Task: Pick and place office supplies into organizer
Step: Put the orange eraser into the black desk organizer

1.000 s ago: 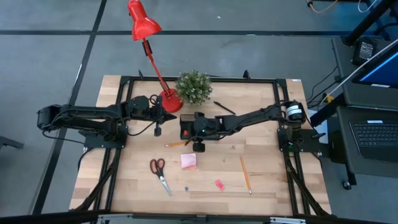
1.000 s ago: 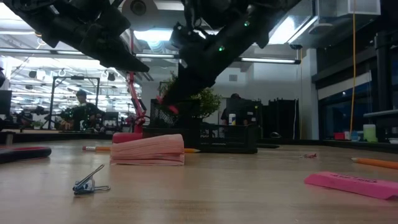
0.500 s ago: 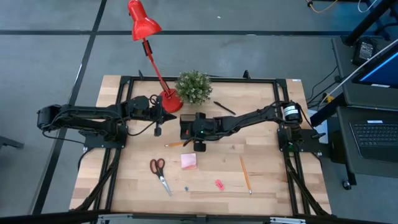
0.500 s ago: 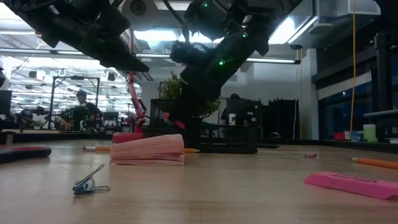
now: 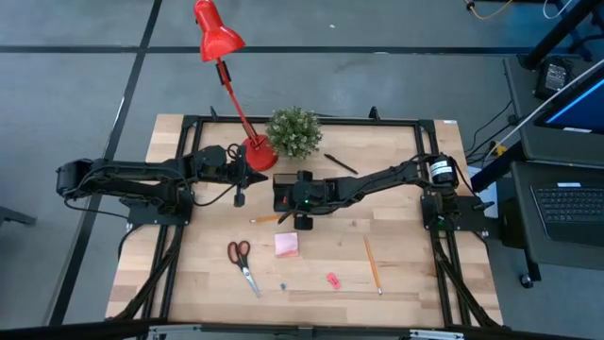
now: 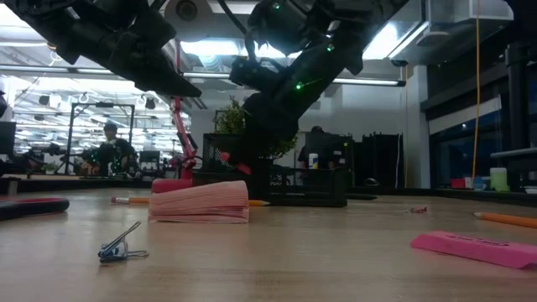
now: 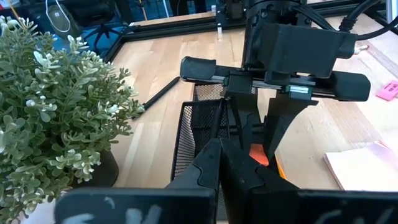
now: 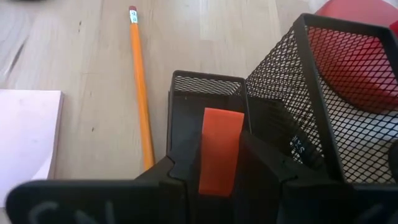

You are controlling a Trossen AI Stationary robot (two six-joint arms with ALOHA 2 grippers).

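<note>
The black mesh organizer (image 5: 283,186) stands near the table's middle, beside the red lamp base. My right gripper (image 8: 221,186) hovers over the organizer's low compartment (image 8: 208,93), shut on a small flat red-orange piece (image 8: 221,149). My left gripper (image 7: 231,163) waits shut just left of the organizer, touching nothing. Flat on the table lie the red-handled scissors (image 5: 241,260), the pink sticky pad (image 5: 286,246), two orange pencils (image 5: 372,264) (image 5: 267,218), a pink bit (image 5: 332,280), a tiny blue piece (image 5: 282,284) and a black pen (image 5: 340,162). My right gripper pinches the red-orange piece between its two fingers, which lie on its long side edges (image 8: 205,163). The fingers slant downward from the table's right. The piece is lifted clear, and its free end (image 8: 222,118) sticks out past the fingertips above the organizer's low compartment.
The red lamp base (image 5: 257,154) and the green potted plant (image 5: 294,132) stand right behind the organizer. A pencil (image 8: 142,93) lies close to the organizer's near side. There is bare wood on the table's near half, between the loose items.
My right gripper has tipped and sunk a little toward the organizer, carrying the red-orange piece lower. Its fingers have stayed shut on the piece.
</note>
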